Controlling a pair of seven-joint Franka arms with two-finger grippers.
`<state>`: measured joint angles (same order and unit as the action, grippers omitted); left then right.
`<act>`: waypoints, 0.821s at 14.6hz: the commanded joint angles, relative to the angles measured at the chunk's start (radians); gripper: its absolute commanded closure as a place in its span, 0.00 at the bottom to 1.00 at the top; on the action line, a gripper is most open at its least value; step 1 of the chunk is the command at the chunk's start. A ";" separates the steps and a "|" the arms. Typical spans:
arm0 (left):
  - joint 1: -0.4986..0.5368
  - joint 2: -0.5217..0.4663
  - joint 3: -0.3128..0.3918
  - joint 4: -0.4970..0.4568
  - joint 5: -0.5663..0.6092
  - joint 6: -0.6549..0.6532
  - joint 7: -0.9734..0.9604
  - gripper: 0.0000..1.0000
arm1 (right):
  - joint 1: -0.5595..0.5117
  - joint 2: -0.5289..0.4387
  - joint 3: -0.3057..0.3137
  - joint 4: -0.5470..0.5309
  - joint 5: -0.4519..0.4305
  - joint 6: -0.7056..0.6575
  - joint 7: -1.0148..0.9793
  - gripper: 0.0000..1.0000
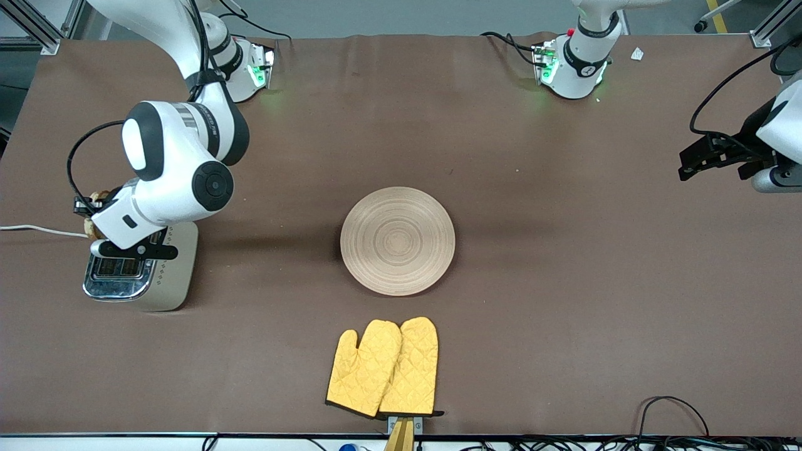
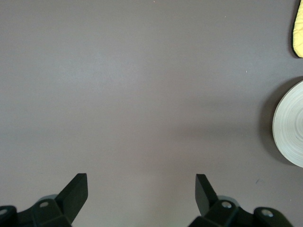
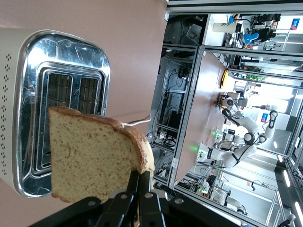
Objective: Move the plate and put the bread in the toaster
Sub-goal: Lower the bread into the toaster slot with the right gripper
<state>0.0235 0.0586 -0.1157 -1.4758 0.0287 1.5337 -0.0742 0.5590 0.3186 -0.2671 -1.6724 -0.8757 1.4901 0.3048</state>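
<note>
Two slots wait: right pincer [image 3: 140, 182], clamped on the bread [image 3: 90, 158] above the toaster [image 3: 61, 109], should square it first; left pincer [image 2: 142, 189] waits open.

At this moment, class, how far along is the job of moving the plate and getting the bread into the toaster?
Looks done: the plate lies mid-table, apart from the toaster. In hand: the right gripper, jaws shut on the bread, holds it over the toaster's chrome slots. Left: lowering the slice into a slot and letting go. The left gripper waits, jaws open, over bare table.
</note>
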 commanded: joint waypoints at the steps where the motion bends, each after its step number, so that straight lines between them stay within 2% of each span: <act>1: -0.005 0.007 -0.001 0.015 -0.009 0.003 0.010 0.00 | -0.022 -0.033 0.015 -0.049 -0.037 0.033 0.005 1.00; 7: -0.008 0.013 -0.002 0.017 -0.009 0.023 0.010 0.00 | -0.077 -0.012 0.015 -0.049 -0.037 0.102 0.005 0.99; 12: -0.010 0.016 -0.002 0.031 -0.007 0.023 0.010 0.00 | -0.082 0.016 0.015 -0.049 -0.037 0.130 0.008 0.98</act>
<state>0.0185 0.0641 -0.1186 -1.4741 0.0287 1.5538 -0.0739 0.4906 0.3304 -0.2657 -1.7048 -0.8847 1.6077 0.3049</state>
